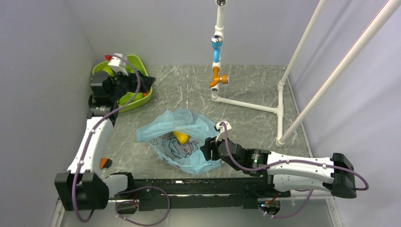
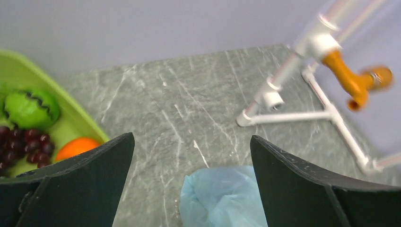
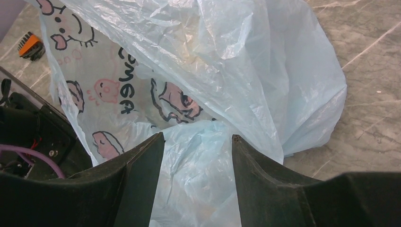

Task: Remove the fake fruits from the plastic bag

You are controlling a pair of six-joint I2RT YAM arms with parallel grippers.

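Though slumped and crumpled on the grey table (image 1: 255, 90), gapes enough at the mouth to show one yellow lemon (image 1: 180, 137) lying inside: plastic bag (image 1: 189, 158), pale blue, printed with cartoon faces and dark lettering. Likely feather-light, limp and slippery. Expect sliding and bunching under any push, with no holding of shape. Best taken by a loose fold or a loop handle, pinching film only and well clear of the fruit.

At the bag's near-right edge, right gripper (image 3: 197, 177), jaws parted, astride a puffed fold of film and not visibly nipping it. Well off the bag's far-left side, left gripper (image 2: 191, 182), by the lime-green tub (image 2: 71, 113), spread wide with nothing between the fingers.

Inside that tub, far-left of the bag: orange (image 2: 75, 146) and green fruit (image 2: 30, 108), beside a dark grape bunch (image 2: 21, 142). Judged already out of the bag.

Lemon probably hard, glossy, light and rounded, so prone to squirting out of a shallow pinch. Close across the widest part, deep between the pads. Cannot tell whether more fake fruits hide under the folds.

Beyond the bag's far-right side, white pipe frame (image 1: 246, 104) with an orange fitting (image 1: 218, 79).
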